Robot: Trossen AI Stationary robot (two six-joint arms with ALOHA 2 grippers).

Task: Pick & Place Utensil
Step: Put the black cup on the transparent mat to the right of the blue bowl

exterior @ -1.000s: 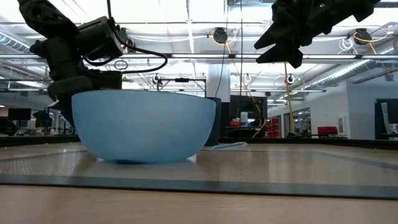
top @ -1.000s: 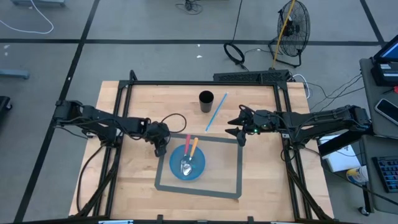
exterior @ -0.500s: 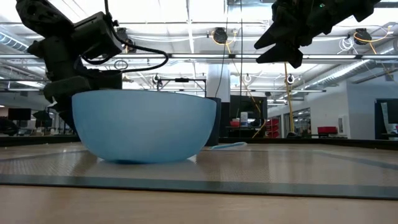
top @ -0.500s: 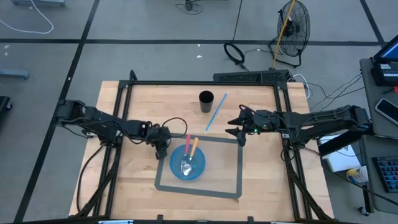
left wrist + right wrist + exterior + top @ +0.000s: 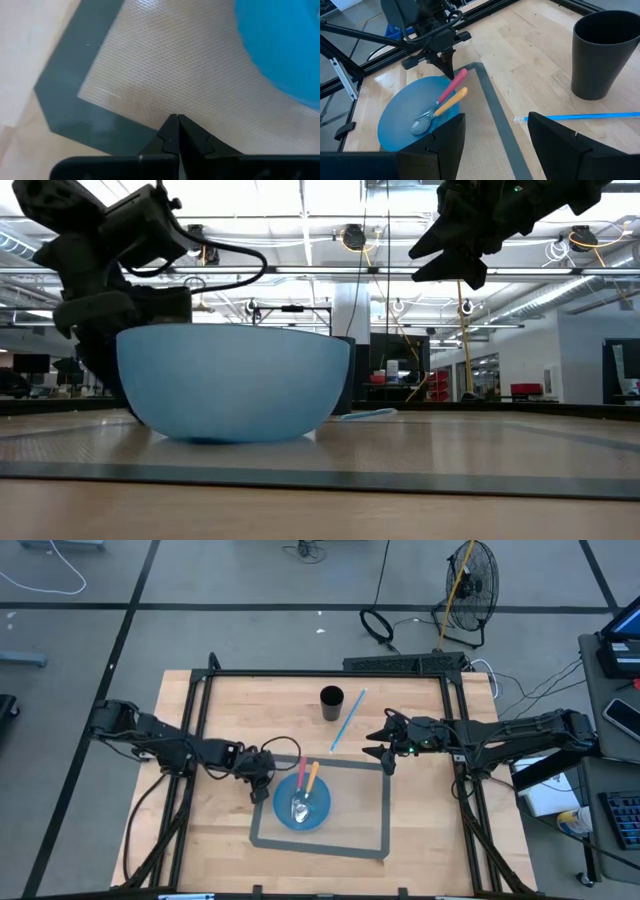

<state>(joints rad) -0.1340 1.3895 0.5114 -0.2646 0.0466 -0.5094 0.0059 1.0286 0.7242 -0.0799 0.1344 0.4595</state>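
Note:
A light blue bowl [image 5: 302,804] stands on a grey-bordered mat [image 5: 365,815]. It holds a pink-handled utensil [image 5: 451,86] and an orange-handled spoon [image 5: 445,105], their handles leaning on its far rim. My left gripper [image 5: 262,783] is shut and points down just left of the bowl, over the mat's far left corner [image 5: 65,107]. My right gripper [image 5: 383,752] is open and hovers above the table, right of the bowl. A thin blue stick [image 5: 348,720] lies flat on the wood beside a black cup [image 5: 331,702].
The black cup [image 5: 605,50] stands upright near the table's far edge, with the blue stick [image 5: 585,116] lying to its right. A dark frame [image 5: 320,673] borders the table's far and side edges. Bare wood [image 5: 215,830] shows left of the mat.
My left gripper has moved a little toward the table's near edge, along the bowl's left side, and has stayed shut. The right arm has kept still.

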